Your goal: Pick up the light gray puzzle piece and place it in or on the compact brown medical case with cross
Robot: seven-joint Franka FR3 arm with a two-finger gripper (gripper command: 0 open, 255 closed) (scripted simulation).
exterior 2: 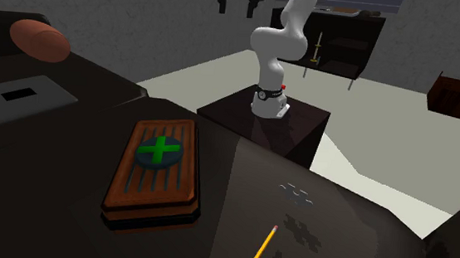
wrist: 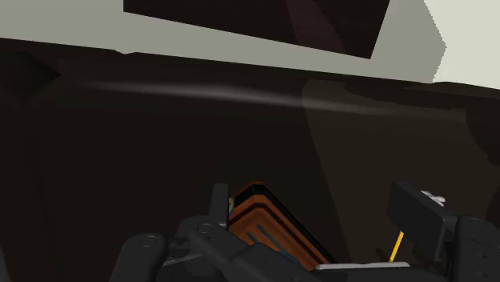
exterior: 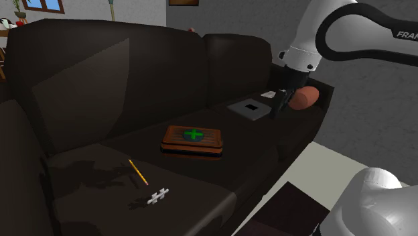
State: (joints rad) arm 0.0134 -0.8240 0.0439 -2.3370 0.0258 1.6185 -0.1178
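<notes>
On the seat of a wide dark brown sofa (exterior: 87, 87), at the shoulder view's near left: a small light grey puzzle piece (exterior: 157, 196), lying flat, untouched and well apart from the gripper. Just beyond it, a thin yellow pencil (exterior: 138, 171), near but not touching. Farther along the seat toward that view's right, a compact brown rectangular case (exterior: 193, 139) with a green cross on a dark round patch on top, resting flat (grooves running along its lid in the second exterior view). Past the case, toward the far right end of the sofa, a flat grey square plate (exterior: 250, 108) with a small black rectangular opening, then a small white sheet (exterior: 269, 94) and a reddish-brown rounded cylinder (exterior: 305, 98) close by. Hanging from the white arm (exterior: 315, 33), seen against that far right end in the shoulder view and high in the air in the second exterior view: the all-black two-finger gripper (exterior: 280, 102), released, with nothing clasped. In the wrist view, black fingers (wrist: 417, 212) standing apart, with the case and a stretch of the pencil beyond them. In front of the sofa, a dark box stand (exterior 2: 303, 129) on a pale floor (exterior 2: 367, 171), carrying the arm's white base.
</notes>
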